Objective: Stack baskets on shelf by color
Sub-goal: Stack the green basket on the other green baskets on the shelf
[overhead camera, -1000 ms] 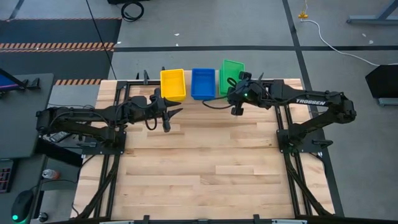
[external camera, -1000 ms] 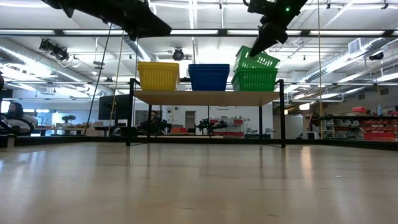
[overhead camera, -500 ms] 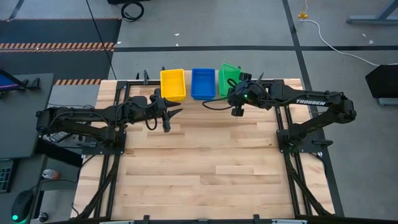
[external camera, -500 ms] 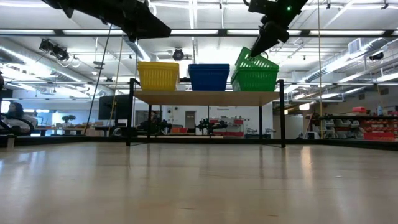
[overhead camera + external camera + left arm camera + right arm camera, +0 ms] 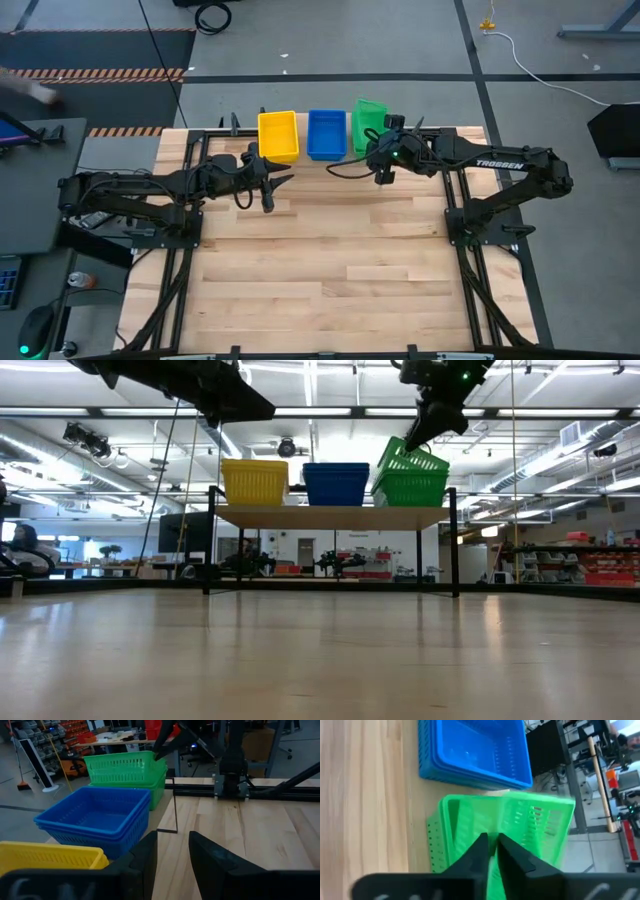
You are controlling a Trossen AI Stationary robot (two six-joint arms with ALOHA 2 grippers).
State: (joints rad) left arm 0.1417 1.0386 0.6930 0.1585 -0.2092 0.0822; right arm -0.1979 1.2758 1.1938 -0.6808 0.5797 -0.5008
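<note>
The right gripper [image 5: 432, 422] pinched the tilted top green basket [image 5: 412, 457] by its rim; it needed levelling before release onto the green stack [image 5: 410, 488].

The right arm stretches in from the right side, wrist bent, its claw [image 5: 381, 160] at the far edge of the surface with both fingers [image 5: 479, 851] pinched on the near rim of a tilted green basket [image 5: 412, 458], only a thin gap between them. The left arm reaches in from the left, its claw [image 5: 268, 186] hanging clear above the surface, fingers [image 5: 145, 855] parted and holding nothing.
</note>
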